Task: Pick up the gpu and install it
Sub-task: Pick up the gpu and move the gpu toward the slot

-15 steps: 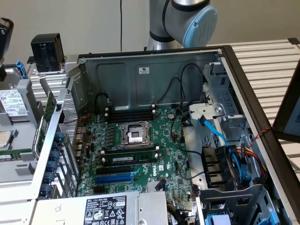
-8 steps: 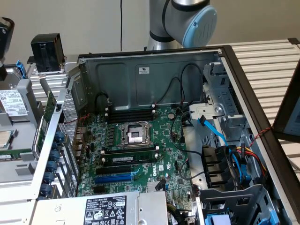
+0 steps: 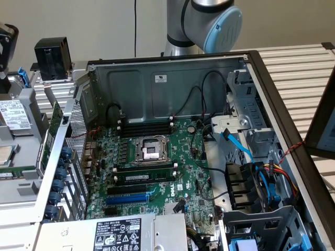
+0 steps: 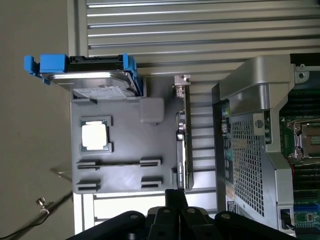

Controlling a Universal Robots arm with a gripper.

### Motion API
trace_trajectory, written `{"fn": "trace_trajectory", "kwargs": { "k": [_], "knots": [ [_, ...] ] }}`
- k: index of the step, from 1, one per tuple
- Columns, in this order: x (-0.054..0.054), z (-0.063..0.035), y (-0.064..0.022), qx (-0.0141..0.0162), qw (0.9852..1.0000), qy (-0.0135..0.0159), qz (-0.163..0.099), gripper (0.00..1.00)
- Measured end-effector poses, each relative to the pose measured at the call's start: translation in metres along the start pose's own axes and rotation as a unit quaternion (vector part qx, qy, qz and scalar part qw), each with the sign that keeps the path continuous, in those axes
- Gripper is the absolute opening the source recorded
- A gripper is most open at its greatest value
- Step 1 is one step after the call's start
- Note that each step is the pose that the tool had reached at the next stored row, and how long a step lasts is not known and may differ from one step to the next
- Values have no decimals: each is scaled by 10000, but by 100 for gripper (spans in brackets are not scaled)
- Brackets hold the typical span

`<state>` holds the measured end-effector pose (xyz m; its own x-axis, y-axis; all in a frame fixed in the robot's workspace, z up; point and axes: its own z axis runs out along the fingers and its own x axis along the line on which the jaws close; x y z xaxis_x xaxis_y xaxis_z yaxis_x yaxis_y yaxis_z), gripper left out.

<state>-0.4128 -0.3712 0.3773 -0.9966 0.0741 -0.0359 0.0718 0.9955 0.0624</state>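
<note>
The gpu (image 4: 183,135) stands on its edge in a slot along the grey parts tray (image 4: 125,150), its metal bracket end toward the hard drive. In the exterior view the gpu (image 3: 55,124) is a green board upright between the tray and the open computer case (image 3: 167,78). My gripper (image 4: 175,194) hovers above the tray, its black fingers pressed together with nothing between them, close to the gpu's end farthest from the bracket. The green motherboard (image 3: 157,172) lies inside the case, with a blue expansion slot (image 3: 127,198) near the power supply.
A hard drive in a blue caddy (image 4: 82,70) and a processor chip (image 4: 95,136) rest on the tray. A black boxy part (image 3: 51,56) stands behind the case. The case's perforated rear wall (image 4: 245,150) rises right beside the gpu. Blue cables (image 3: 241,149) and drive bays (image 3: 251,193) crowd the exterior view's right.
</note>
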Motion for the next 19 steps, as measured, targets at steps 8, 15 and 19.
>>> {"fn": "trace_trajectory", "kwargs": {
  "k": [8,15,19],
  "knots": [
    [4,51,-3,-12,10000,-93,6,25],
    [29,130,-7,-37,9999,-137,8,27],
    [48,187,-11,-55,9999,-141,10,44]
  ]
}}
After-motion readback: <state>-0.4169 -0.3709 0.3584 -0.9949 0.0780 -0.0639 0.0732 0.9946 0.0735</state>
